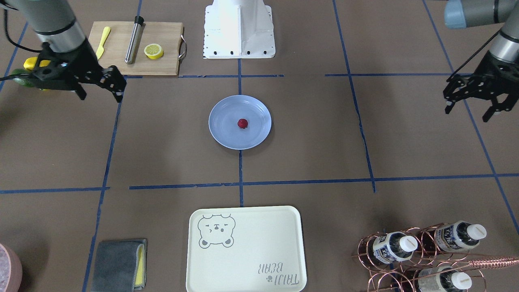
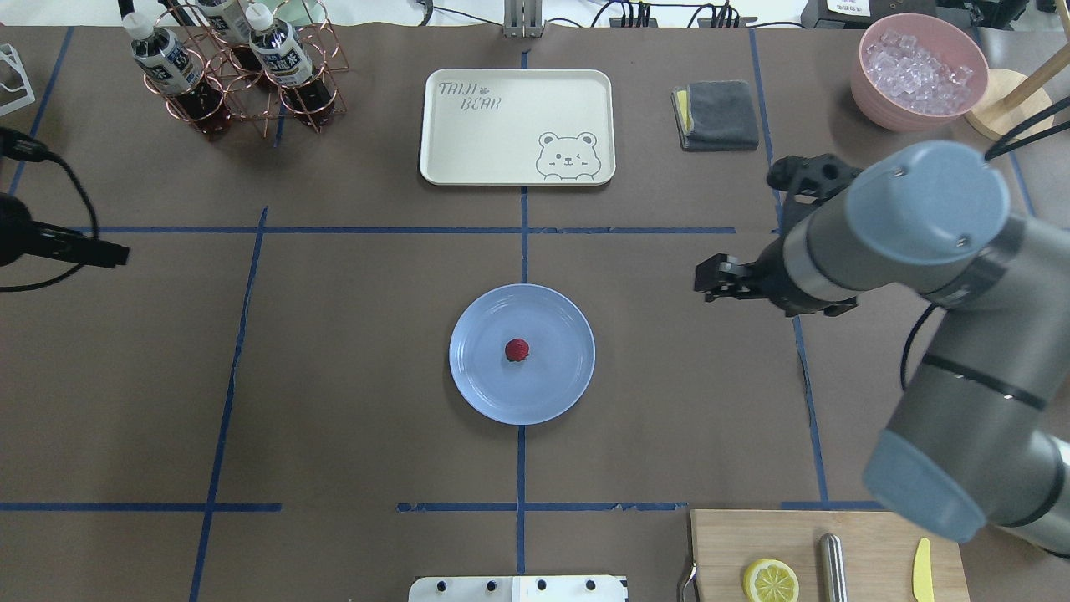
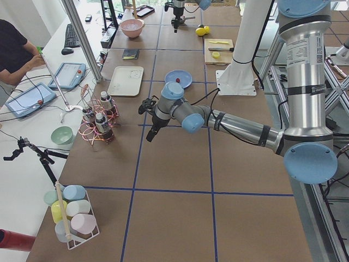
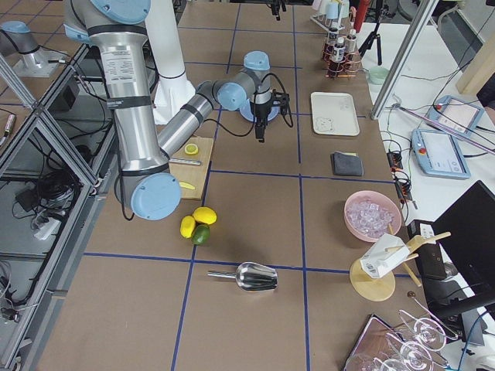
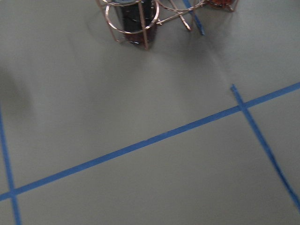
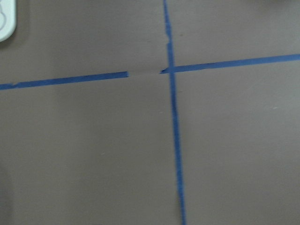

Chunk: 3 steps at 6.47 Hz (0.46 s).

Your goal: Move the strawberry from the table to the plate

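One strawberry (image 1: 242,123) lies near the middle of the plate (image 1: 221,134), which sits on the table (image 1: 162,154). We see the right end effector (image 1: 100,95) and the left end effector (image 1: 466,113) both spread, well apart from the plate on opposite sides.

Only one wording can be read with certainty: "TAIJI BEAR". It is printed in grey outline letters on the cream tray (image 2: 510,117) that lies on the desk (image 2: 334,376). In the overhead view the words are seen upright in the tray's upper left corner, set on two lines, with a small paw mark after the first word. In the front-facing view the same words are seen upside down in the lower right corner of the tray. Dark print is carried on the white labels of the bottles (image 1: 394,246). It is possibly made up of non-Latin characters, but it is too small to be read. A printed label (image 3: 306,52) on the near arm (image 3: 305,109) in the left side view is likewise not legible.
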Tool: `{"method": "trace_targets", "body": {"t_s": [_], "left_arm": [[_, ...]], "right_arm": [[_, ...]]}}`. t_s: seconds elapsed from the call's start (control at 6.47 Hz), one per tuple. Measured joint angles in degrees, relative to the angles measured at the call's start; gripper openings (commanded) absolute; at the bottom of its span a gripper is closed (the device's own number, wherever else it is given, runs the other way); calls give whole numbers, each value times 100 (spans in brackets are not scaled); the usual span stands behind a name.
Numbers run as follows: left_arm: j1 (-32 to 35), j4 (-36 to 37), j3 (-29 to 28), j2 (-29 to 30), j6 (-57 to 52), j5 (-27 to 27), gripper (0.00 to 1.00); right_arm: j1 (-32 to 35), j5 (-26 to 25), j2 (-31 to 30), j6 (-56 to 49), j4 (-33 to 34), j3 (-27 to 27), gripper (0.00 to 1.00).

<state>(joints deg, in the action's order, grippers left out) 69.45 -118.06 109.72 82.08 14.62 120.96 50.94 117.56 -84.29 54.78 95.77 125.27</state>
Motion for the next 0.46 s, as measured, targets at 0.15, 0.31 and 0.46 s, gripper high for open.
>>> {"method": "trace_targets", "body": {"t_s": [0.15, 0.31, 0.46], "left_arm": [[727, 70, -307, -69, -953, 525, 100], [1282, 427, -490, -69, -1696, 817, 100], [1661, 1085, -527, -6, -2168, 928, 100]], "right_arm": [[875, 504, -557, -1336, 12, 3, 100], [1789, 990, -998, -2657, 45, -103, 100], [2542, 1402, -1328, -3783, 71, -284, 100]]}}
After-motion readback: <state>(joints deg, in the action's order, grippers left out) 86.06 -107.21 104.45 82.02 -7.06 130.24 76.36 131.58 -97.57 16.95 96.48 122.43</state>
